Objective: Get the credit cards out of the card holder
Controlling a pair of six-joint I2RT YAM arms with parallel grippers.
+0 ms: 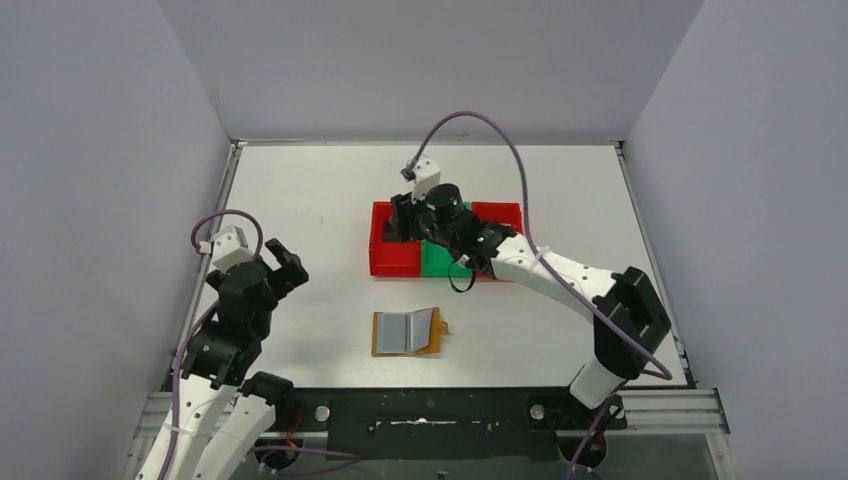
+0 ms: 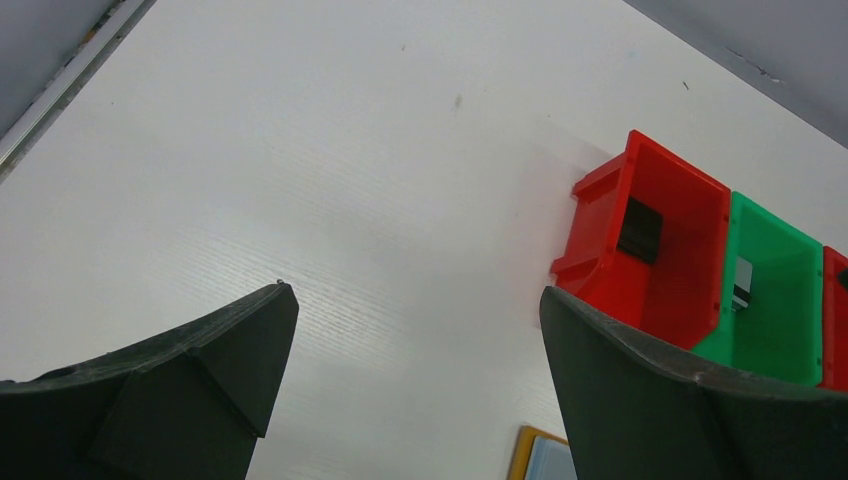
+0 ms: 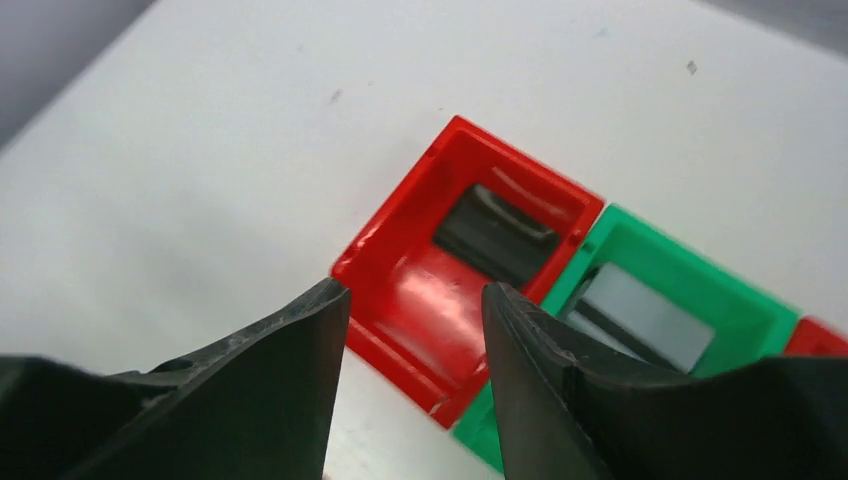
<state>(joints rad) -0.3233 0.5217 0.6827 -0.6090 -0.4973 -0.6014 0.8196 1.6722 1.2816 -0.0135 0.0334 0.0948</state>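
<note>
Grey walls point(image 1: 100, 150) enclose a white table point(image 1: 300, 190). Most of the right red bin point(image 1: 500, 213) is hidden by the right arm point(image 1: 560, 275); its contents cannot be told. One black card point(image 3: 495, 232) lies in the left red bin point(image 3: 400, 300), one grey card point(image 3: 640, 315) in the green bin point(image 3: 700, 270). An open holder point(image 1: 405, 332) lies near the front edge. Over the left red bin the right tool point(image 3: 415, 290) is parted and empty; the left tool point(image 2: 415, 290) is spread wide and empty.

Right arm point(image 1: 540, 270) hides most of the green bin point(image 1: 435, 262); card holder point(image 2: 545, 460) in full view
</note>
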